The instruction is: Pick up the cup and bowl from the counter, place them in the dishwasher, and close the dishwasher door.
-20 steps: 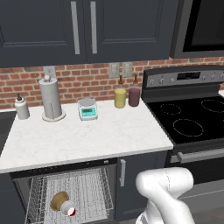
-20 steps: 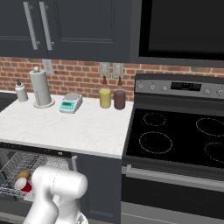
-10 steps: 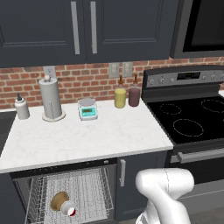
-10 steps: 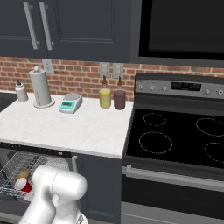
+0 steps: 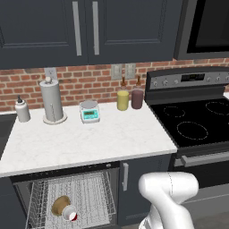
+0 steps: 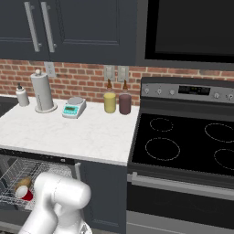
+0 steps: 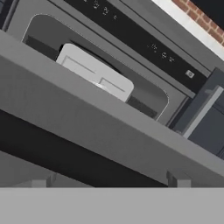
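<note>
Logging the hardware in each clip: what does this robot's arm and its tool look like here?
The arm is a glossy white, rounded shell built of smooth cylindrical segments with bulbous joints, and shows the same plain white from the right base view. No cables show on it, just a small dark marking low down. In the hand view, the tool shows as two small, square-ended grey finger tips.

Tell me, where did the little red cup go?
The cup lies on its side in the dishwasher's wire rack, under the counter, right beside the bowl. It shows low on the left in both base views.
</note>
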{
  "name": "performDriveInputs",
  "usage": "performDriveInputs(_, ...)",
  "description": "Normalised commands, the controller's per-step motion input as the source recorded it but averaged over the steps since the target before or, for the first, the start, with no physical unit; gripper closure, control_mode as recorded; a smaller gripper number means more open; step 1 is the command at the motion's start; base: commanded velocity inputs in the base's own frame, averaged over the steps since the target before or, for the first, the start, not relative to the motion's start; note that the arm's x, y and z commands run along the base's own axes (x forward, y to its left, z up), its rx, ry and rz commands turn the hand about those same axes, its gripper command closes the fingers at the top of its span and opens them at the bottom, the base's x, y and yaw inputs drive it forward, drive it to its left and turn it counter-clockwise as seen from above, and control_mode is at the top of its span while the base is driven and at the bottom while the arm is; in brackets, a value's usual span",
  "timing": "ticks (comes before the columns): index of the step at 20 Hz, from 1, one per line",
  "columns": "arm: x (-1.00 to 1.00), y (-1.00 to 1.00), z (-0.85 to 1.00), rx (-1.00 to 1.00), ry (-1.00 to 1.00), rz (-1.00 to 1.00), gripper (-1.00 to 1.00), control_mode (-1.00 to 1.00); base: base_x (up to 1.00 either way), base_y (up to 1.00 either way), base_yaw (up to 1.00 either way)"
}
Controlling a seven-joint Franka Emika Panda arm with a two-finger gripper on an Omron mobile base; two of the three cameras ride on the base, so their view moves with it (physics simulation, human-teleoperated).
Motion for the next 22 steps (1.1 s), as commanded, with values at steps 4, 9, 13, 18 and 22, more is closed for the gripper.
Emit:
performDriveInputs(4,0.58,-0.06,0.01,0.00,-0.11,-0.15,-1.00,-1.00,0.00,0.00,0.00)
performDriveInputs(9,1.00,-0.23,0.05,0.00,0.00,-0.16,-1.00,-1.00,0.00,0.00,0.00)
performDriveInputs(13,1.00,-0.25,0.00,0.00,0.00,-0.18,-1.00,-1.00,0.00,0.00,0.00)
performDriveInputs(18,1.00,-0.31,-0.02,0.00,0.00,-0.22,-1.00,-1.00,0.00,0.00,0.00)
performDriveInputs(22,1.00,-0.28,-0.13,0.00,0.00,-0.23,-1.00,-1.00,0.00,0.00,0.00)
